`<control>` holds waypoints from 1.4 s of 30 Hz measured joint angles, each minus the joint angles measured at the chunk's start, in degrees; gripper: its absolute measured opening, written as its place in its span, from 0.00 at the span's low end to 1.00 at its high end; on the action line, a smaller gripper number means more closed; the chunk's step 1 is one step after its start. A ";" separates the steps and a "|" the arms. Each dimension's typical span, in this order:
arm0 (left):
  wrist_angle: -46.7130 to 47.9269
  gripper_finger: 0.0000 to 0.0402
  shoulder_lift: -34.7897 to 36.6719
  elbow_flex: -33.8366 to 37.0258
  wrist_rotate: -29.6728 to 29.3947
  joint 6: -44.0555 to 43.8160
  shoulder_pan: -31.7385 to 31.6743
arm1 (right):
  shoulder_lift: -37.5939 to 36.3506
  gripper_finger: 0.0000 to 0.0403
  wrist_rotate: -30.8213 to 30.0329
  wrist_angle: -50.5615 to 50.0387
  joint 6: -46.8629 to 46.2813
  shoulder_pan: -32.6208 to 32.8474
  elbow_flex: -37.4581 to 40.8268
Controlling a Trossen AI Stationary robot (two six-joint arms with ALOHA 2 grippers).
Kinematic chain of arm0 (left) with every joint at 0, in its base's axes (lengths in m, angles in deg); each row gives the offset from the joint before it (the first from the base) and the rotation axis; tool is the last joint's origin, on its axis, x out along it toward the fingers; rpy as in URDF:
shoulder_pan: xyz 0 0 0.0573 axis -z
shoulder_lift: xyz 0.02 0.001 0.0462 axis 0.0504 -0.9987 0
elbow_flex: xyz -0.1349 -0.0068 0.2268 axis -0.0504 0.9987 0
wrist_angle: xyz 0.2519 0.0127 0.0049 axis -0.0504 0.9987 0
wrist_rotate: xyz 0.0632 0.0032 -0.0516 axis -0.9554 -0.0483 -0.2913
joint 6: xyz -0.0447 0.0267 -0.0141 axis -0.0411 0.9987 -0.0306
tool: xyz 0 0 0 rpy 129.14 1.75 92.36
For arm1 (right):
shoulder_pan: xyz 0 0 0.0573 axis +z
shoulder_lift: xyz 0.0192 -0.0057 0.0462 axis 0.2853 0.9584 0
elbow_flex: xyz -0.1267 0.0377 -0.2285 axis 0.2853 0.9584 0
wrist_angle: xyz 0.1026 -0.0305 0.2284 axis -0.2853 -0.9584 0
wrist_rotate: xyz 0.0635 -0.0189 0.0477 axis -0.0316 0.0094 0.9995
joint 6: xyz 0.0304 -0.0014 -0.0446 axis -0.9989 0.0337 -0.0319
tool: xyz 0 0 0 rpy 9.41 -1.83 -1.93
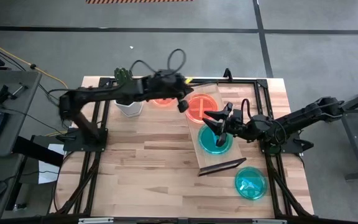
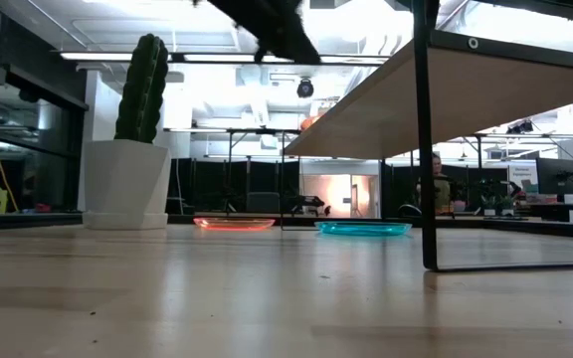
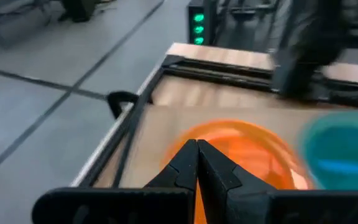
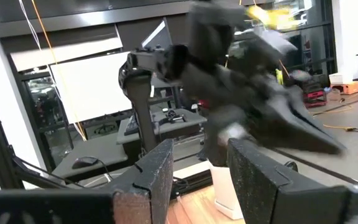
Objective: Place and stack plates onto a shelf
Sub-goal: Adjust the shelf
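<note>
The shelf [image 1: 224, 159] is a light-wood plank on a dark frame at the table's middle right. An orange plate [image 1: 202, 106] lies on its far end and a teal plate [image 1: 214, 139] on its middle. Another orange plate [image 1: 163, 101] lies flat on the table beside the cactus pot. Another teal plate [image 1: 250, 182] lies near the table's front right. My left gripper [image 1: 183, 106] is shut and empty. It hangs raised at the far end of the shelf, just left of the orange plate [image 3: 241, 149]. My right gripper [image 1: 211, 118] stands open above the shelf's teal plate, holding nothing.
A white pot with a green cactus [image 1: 128, 102] stands at the table's far left, under my left arm. In the low view the shelf's top [image 2: 466, 89] stands on a thin dark leg [image 2: 426, 149]. An orange plate [image 2: 234, 224] and a teal plate [image 2: 363, 228] lie beyond.
</note>
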State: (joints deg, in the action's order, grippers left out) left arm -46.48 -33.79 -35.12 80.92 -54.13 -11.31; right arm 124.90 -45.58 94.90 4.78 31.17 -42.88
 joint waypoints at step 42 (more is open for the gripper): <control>-63.79 0.00 45.01 66.54 1.45 -12.30 6.25 | 0.01 0.05 11.33 -19.01 2.68 4.90 -6.72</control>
State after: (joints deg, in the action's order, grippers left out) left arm -110.27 11.22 31.42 82.37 -66.44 -5.05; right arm 124.91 -34.24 75.89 7.46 36.07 -49.60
